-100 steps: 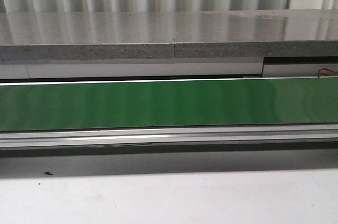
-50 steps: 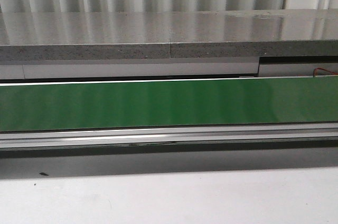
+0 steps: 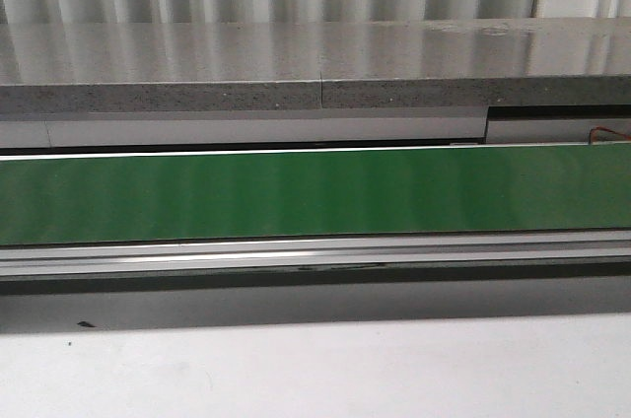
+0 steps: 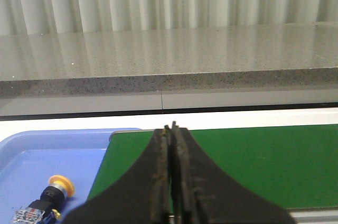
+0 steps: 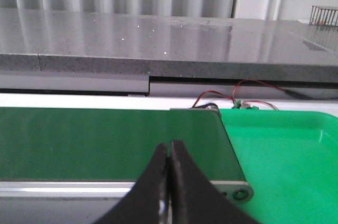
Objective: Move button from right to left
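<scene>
The button [image 4: 48, 200], with a yellow mushroom cap, black collar and blue-and-clear block, lies on its side in a blue tray [image 4: 31, 155] in the left wrist view. My left gripper [image 4: 170, 127] is shut and empty, over the left end of the green conveyor belt [image 4: 253, 155], beside the tray. My right gripper [image 5: 168, 145] is shut and empty above the right end of the belt [image 5: 105, 139]. The front view shows only the belt [image 3: 315, 196]; neither gripper nor the button appears there.
A green tray [image 5: 285, 160] sits past the belt's right end, with red wires [image 5: 248, 94] behind it. A grey stone ledge [image 3: 315, 63] runs behind the belt, with a corrugated wall beyond. A white tabletop [image 3: 315, 369] lies in front.
The front view has shifted slightly sideways and back between frames; nothing else on the belt has changed.
</scene>
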Controlling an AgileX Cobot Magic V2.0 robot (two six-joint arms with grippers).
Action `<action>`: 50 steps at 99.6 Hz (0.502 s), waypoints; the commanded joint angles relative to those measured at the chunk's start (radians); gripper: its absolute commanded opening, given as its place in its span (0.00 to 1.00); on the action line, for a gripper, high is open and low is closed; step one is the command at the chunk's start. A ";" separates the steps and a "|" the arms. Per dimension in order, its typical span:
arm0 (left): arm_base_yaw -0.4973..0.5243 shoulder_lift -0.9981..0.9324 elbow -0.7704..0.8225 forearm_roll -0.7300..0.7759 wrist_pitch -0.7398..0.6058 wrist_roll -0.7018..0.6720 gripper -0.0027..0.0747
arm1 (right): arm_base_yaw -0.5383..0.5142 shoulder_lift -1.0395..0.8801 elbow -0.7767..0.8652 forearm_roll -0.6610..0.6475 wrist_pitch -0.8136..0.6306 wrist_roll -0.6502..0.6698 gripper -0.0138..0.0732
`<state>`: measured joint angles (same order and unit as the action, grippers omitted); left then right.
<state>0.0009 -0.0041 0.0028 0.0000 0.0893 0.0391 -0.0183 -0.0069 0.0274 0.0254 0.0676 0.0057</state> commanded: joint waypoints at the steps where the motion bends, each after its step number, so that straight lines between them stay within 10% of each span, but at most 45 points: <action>1: 0.001 -0.033 0.039 -0.006 -0.089 -0.010 0.01 | -0.009 -0.023 -0.020 -0.019 -0.025 0.002 0.08; 50: 0.001 -0.033 0.039 -0.006 -0.089 -0.010 0.01 | -0.009 -0.023 -0.021 -0.019 -0.047 0.002 0.08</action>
<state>0.0009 -0.0041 0.0028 0.0000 0.0893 0.0391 -0.0183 -0.0104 0.0274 0.0187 0.1051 0.0070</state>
